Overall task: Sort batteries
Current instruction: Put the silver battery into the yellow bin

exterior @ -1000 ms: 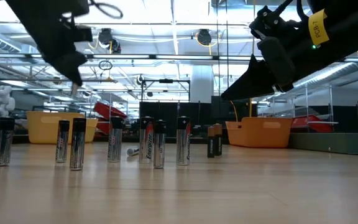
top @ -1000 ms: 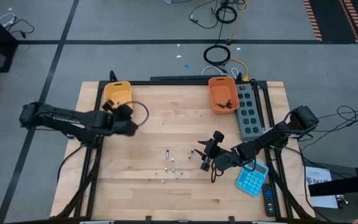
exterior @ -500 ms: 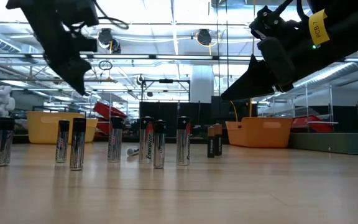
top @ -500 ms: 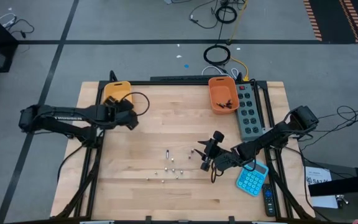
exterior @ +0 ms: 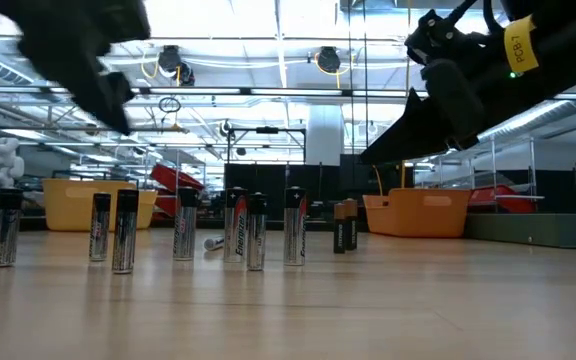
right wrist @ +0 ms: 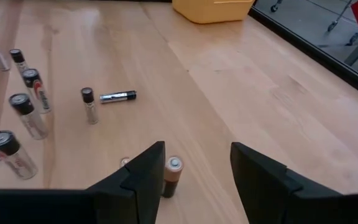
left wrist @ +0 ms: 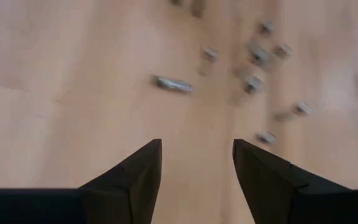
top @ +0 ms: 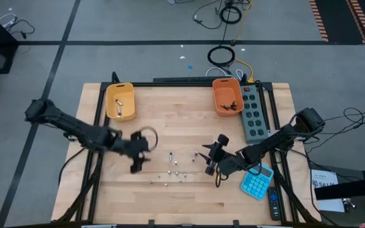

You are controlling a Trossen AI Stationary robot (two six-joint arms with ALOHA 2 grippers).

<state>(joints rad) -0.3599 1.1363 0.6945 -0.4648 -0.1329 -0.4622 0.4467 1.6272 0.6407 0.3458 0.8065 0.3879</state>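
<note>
Several small silvery batteries (top: 175, 168) stand upright on their ends in a loose cluster on the wooden table (top: 189, 202), and one (right wrist: 118, 96) lies on its side. In the low view they form a row (exterior: 238, 225). My left gripper (top: 137, 164) hovers open just left of the cluster, tipped down toward the batteries (left wrist: 253, 62), with nothing between its fingers (left wrist: 197, 155). My right gripper (top: 206, 161) hangs open at the cluster's right. A dark, copper-topped battery (right wrist: 171, 173) stands on the table just ahead of its fingertips (right wrist: 197, 155), apart from them.
A yellow bin (top: 120, 101) with a few batteries inside sits at the far left. An orange bin (top: 227, 98) holding dark pieces sits at the far right, beside a grey power strip (top: 253, 114). A blue calculator (top: 256, 182) lies under the right arm.
My left gripper has swung from over the yellow bin toward the table's near edge and rightward, to the battery cluster, tipping downward as it went. The thin thing seen at its fingertips in the low view a second ago no longer shows there. The standing batteries have not moved.
</note>
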